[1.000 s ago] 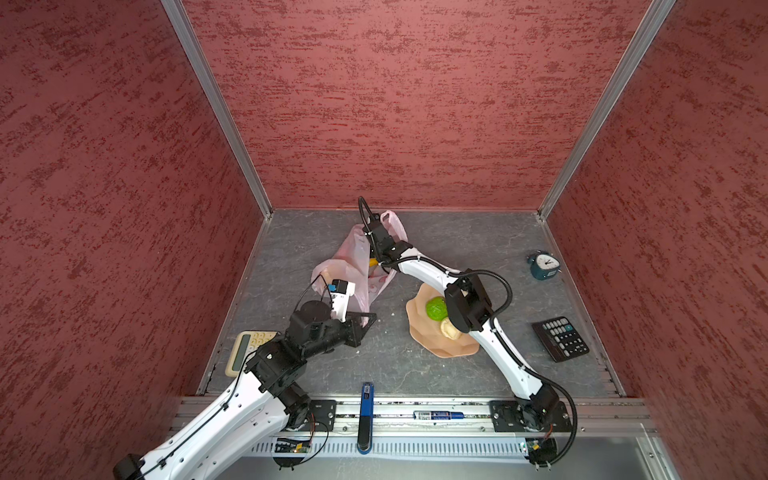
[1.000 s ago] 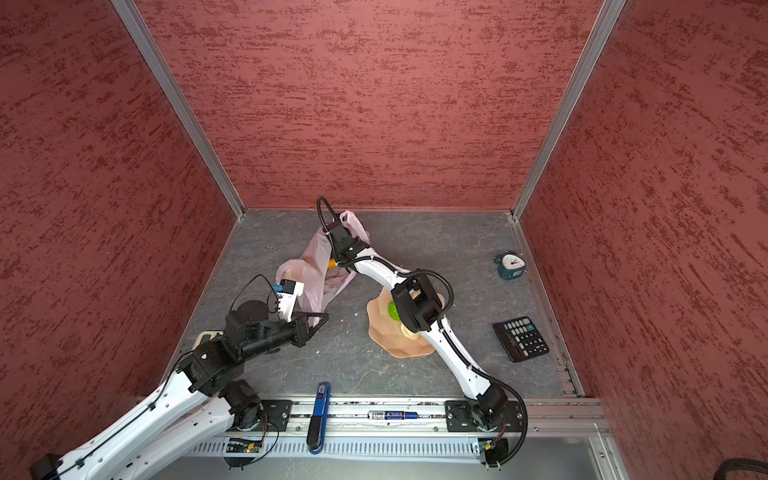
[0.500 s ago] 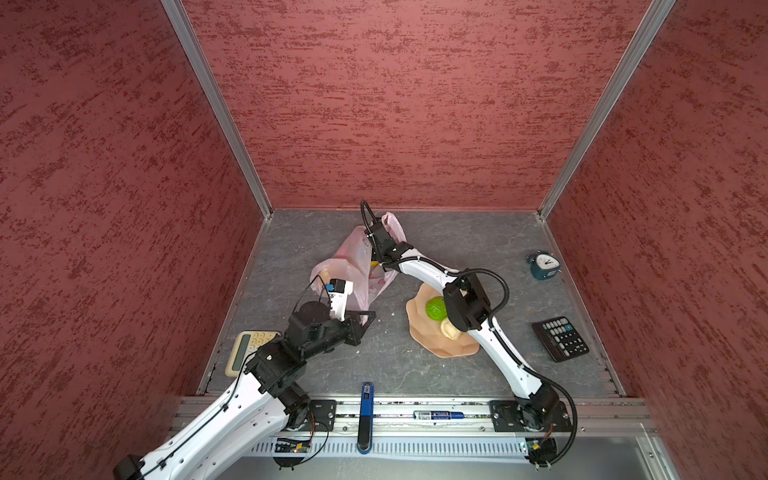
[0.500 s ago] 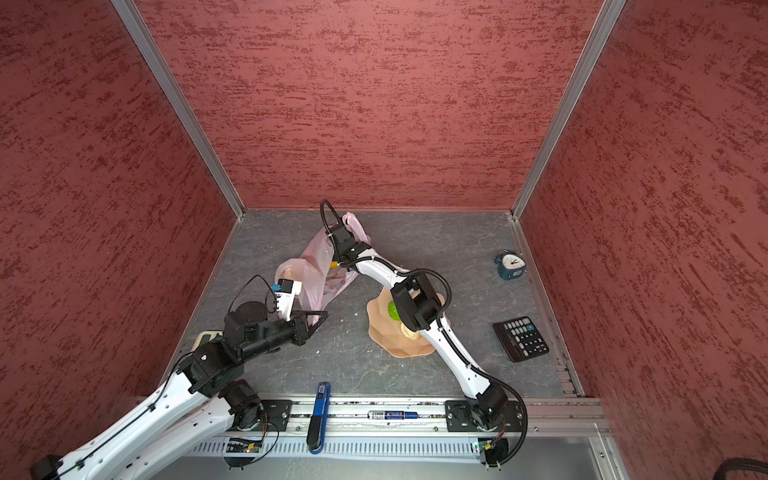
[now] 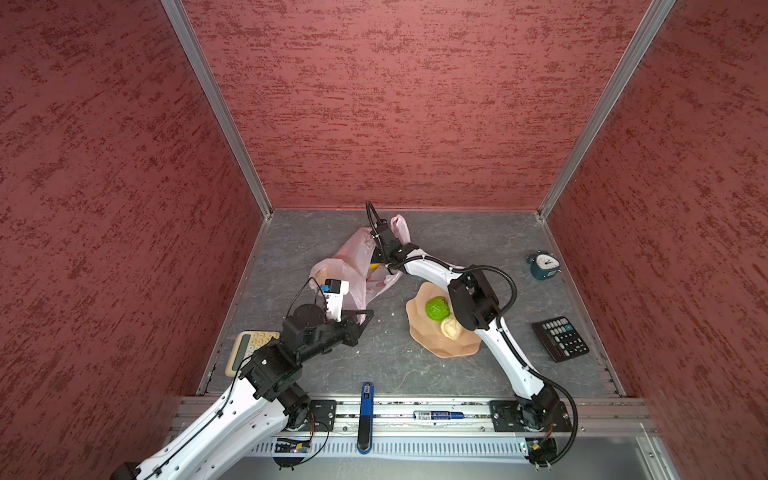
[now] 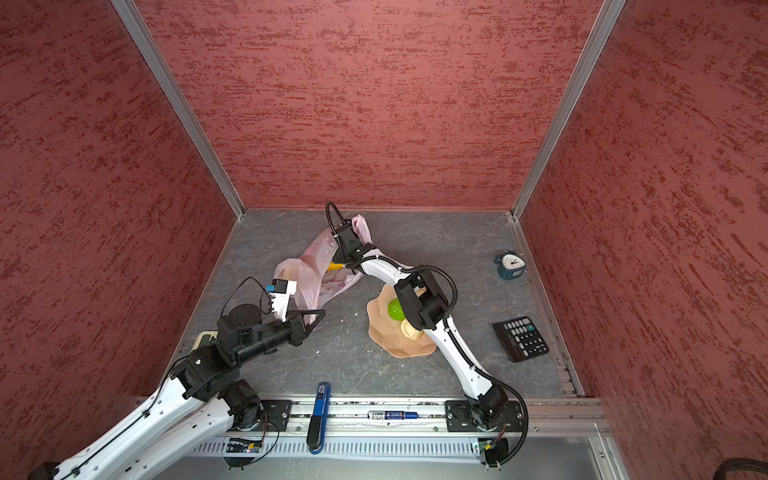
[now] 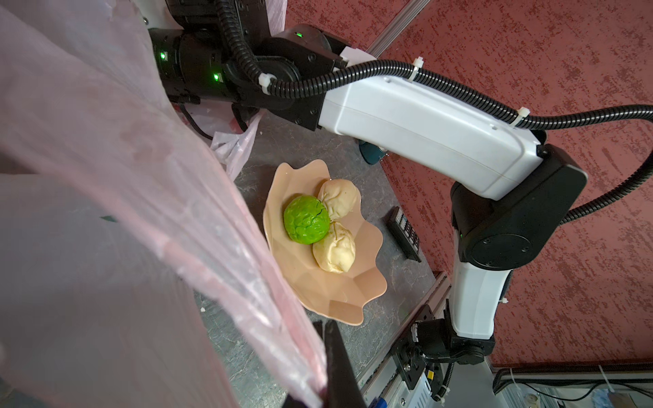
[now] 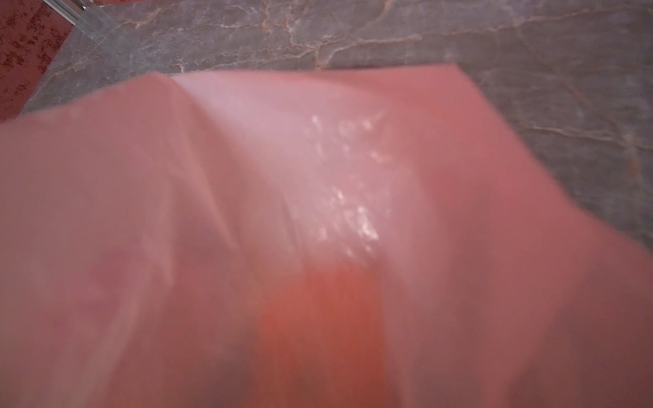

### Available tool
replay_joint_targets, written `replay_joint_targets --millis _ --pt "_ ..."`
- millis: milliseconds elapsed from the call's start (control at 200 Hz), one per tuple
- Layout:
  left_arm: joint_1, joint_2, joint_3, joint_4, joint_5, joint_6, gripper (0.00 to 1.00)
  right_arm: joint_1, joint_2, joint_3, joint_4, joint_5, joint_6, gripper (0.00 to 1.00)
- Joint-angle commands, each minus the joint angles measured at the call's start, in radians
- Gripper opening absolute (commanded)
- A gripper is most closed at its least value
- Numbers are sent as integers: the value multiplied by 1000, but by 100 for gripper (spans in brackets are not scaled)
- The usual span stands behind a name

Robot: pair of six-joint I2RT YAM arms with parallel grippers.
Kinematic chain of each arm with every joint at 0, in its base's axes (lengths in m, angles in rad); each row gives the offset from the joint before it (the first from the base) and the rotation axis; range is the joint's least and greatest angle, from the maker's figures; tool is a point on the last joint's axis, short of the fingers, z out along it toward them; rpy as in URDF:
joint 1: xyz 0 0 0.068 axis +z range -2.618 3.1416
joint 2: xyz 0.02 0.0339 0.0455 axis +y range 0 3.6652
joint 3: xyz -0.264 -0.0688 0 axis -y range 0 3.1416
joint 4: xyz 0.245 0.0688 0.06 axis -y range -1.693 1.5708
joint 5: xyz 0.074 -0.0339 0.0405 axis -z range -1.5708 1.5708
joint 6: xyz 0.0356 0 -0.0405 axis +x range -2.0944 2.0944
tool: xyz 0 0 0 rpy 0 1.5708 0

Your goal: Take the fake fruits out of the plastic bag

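Left wrist view: the left gripper (image 7: 327, 367) is clamped tight on an edge of the plastic bag (image 7: 141, 197). A green ball (image 7: 306, 220) and two cream balls (image 7: 338, 198) sit touching in the peach dish (image 7: 339, 293). In both top views the bag lies at ten o'clock from the dish. The right gripper (image 5: 380, 254) reaches into the bag's mouth with its jaws hidden, so I cannot tell their opening. A yellow-orange piece (image 5: 373, 266), perhaps fruit, shows there.
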Motion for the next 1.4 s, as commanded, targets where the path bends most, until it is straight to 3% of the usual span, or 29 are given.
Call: replay_joint_targets --millis 0,140,240,786,952,1187,1398 --pt "-1 -18 -8 19 14 -9 7 -8 -50 -13 41 5 -8 41" --pt "0 -36 -1 3 63 -21 7 -9 -19 27 8 -16 13 65" --pt "-1 -55 4 -20 105 -33 7 -8 2 62 -15 -43 38 74" --pt "-7 -200 2 -121 144 -80 7 -7 92 196 -189 -61 187 80" --pt "-6 -201 -6 -111 130 -77 7 -7 106 205 -217 -48 190 75" --pt "-7 -203 -15 -110 105 -79 7 -6 101 205 -203 -45 181 51" --pt "-6 -174 -10 -66 30 -56 7 -7 22 122 -127 -92 126 37"
